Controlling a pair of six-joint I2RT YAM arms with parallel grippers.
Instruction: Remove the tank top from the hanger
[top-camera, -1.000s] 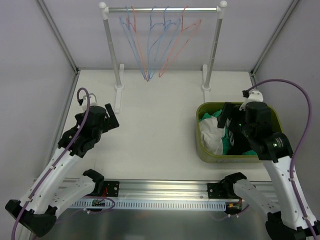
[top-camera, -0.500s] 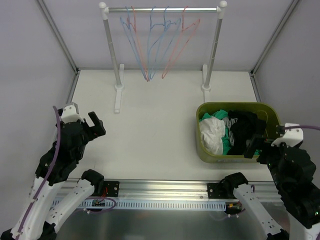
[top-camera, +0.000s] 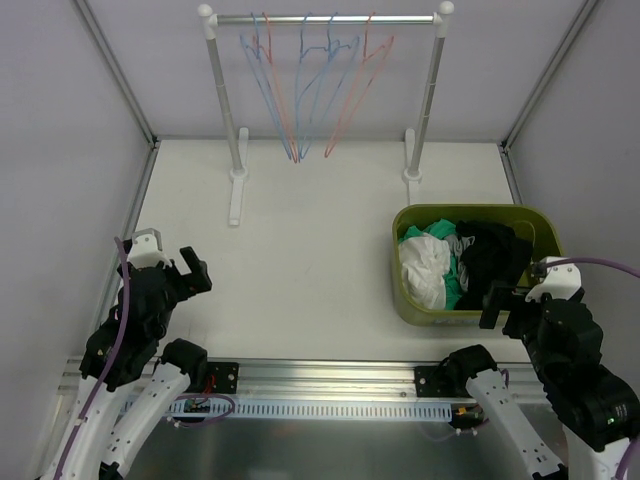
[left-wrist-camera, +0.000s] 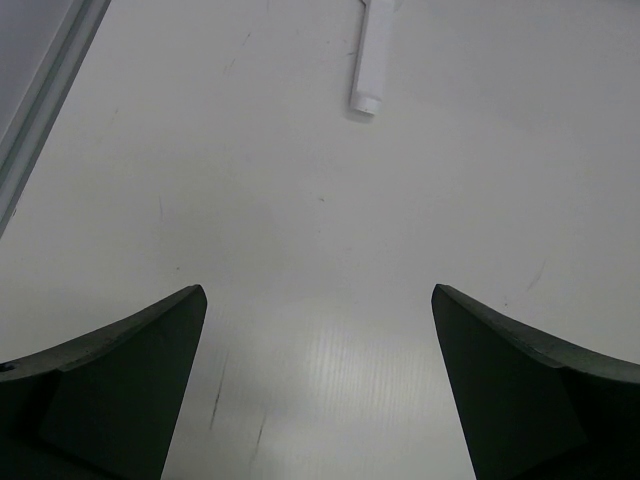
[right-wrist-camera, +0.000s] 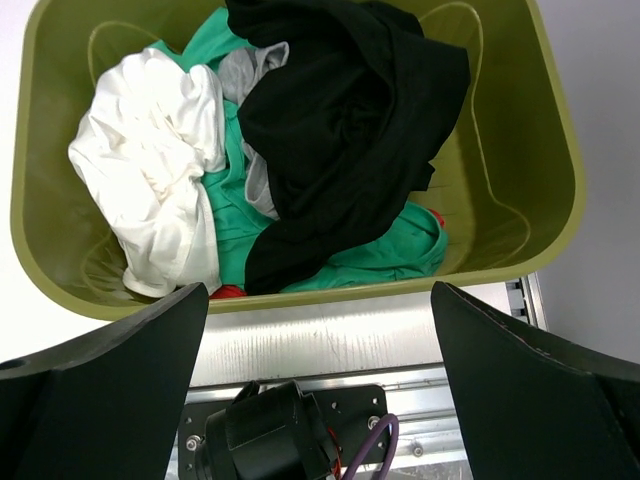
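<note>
Several empty wire hangers (top-camera: 310, 90), red and blue, hang on the rack rail (top-camera: 325, 18) at the back; no garment is on any of them. A black garment (top-camera: 490, 255) lies on top of green and grey clothes, beside a white one, in the olive bin (top-camera: 470, 212). The right wrist view shows the black garment (right-wrist-camera: 340, 130), the white one (right-wrist-camera: 160, 170) and the green one (right-wrist-camera: 350, 255) in the bin (right-wrist-camera: 560, 150). My right gripper (top-camera: 510, 295) (right-wrist-camera: 320, 290) is open and empty, at the bin's near edge. My left gripper (top-camera: 190, 270) (left-wrist-camera: 318, 292) is open and empty over bare table at the near left.
The rack's white feet (top-camera: 238, 190) stand at the back of the table; one foot shows in the left wrist view (left-wrist-camera: 368, 70). A metal rail (top-camera: 320, 385) with the arm bases runs along the near edge (right-wrist-camera: 330, 340). Grey walls enclose the sides.
Both arms have drawn back toward the near edge. My right gripper left the bin empty; the black garment stays in the bin. The rightmost hanger still sways.
</note>
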